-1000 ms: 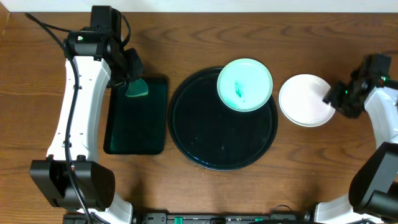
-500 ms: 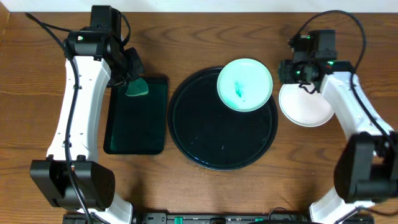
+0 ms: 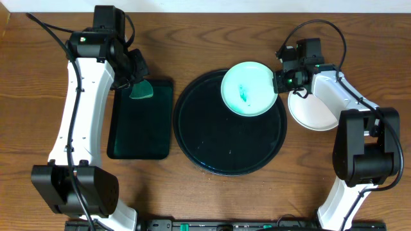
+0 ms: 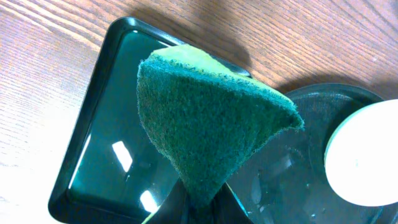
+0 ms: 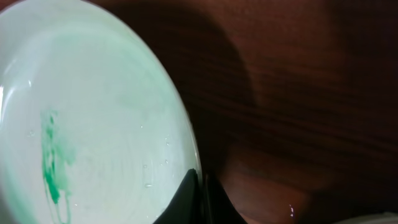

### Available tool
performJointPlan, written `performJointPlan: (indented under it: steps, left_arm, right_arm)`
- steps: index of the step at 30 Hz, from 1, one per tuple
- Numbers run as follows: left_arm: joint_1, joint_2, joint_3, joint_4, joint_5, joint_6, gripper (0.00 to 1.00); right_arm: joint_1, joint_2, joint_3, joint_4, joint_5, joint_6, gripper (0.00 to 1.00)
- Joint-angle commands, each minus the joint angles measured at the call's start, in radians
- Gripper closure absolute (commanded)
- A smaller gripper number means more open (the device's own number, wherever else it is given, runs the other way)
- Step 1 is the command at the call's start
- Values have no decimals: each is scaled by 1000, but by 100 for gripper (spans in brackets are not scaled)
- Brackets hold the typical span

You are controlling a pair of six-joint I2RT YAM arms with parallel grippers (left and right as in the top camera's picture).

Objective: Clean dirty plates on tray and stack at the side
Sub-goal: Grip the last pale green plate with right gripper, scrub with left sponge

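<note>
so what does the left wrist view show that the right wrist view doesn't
Only left wrist: the green sponge in the left gripper, the green tray and the black tray. Only right wrist: the teal smear on the plate, with the right gripper pinching its rim. Both: that plate and the wooden table.

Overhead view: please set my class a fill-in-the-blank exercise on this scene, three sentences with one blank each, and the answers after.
1. The left gripper holds a green ____ over the rectangular green tray.
2. The smeared plate rests on the big round tray, whose colour is ____.
3. The right gripper pinches that plate at its ____.

Missing words: sponge; black; rim.
</note>
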Motion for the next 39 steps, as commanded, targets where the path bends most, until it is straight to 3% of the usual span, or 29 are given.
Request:
performJointPlan:
  steps: [1,6,14,26,39]
  left_arm:
    - [5,3,7,2,-8,-9,93]
    - [5,3,5,-1,-8,-9,93]
    - [2,3,-55,-3,-8,-10,93]
    - [-120,15,-68,4,3,-10,93]
    - [-375,170,-133,95,15,-81,93]
  right_arm:
    - [8,-33,57,-23,-47,15,99]
    - [29,-89,90,-146,-47,77,99]
    - [125,-105,44,-403,-31,401,99]
    - [242,-88,-162,-179,0,557,99]
    - [231,-60,-167,-169,-10,573,99]
